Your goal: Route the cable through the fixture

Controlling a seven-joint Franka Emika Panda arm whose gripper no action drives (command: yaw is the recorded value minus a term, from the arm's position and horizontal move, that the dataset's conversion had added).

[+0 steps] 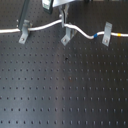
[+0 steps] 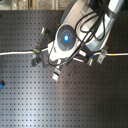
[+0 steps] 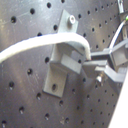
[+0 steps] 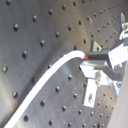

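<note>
In the first exterior view the thin white cable (image 1: 47,25) waves across the top of the matt black perforated desk (image 1: 65,90), passing a slanted clip (image 1: 23,33), the folded silver-grey fixture (image 1: 67,35) under the hand (image 1: 62,19), and a third clip (image 1: 106,33) beside blue and yellow bands — the whole near desk lies open. In the second exterior view the arm's rounded white body (image 2: 67,37) hides the fixture, cable showing on either side. In both wrist views the hand is clenched on the cable — in the first wrist view it arches over the fixture's (image 3: 62,57) block.
</note>
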